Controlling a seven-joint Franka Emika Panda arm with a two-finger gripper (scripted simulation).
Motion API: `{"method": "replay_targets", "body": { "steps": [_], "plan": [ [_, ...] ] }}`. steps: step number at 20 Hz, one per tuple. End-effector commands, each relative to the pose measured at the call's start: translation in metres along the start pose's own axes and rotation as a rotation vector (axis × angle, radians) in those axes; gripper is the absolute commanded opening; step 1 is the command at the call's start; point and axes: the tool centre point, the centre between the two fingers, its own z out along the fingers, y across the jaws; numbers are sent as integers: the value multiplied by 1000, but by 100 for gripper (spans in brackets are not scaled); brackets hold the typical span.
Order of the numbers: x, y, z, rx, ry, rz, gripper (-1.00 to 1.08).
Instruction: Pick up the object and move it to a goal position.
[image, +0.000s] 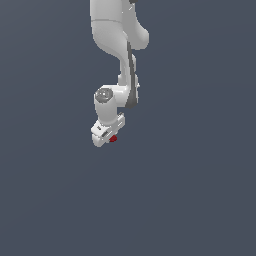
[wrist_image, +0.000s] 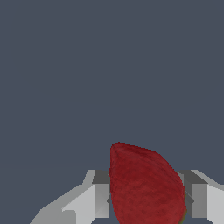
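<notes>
Exterior view: distant, only lower arm (image: 117, 60) visible. Wrist view: very close. Shared: gripper (image: 109, 138), red lump (wrist_image: 144, 186).

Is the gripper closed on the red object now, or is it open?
Shut on it: in the wrist view the red object sits between both fingers, filling the gap of the gripper.

The object (image: 113, 139) sits between the fingers (wrist_image: 101, 199) of the claw (image: 111, 138), below the arm (image: 117, 60).
</notes>
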Motion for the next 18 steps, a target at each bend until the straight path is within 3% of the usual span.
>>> {"method": "replay_targets", "body": {
  "steps": [1, 18],
  "plan": [
    [0, 0, 1, 0, 0, 0, -100],
    [-3, 12, -21, -1, 0, 0, -100]
  ]
}}
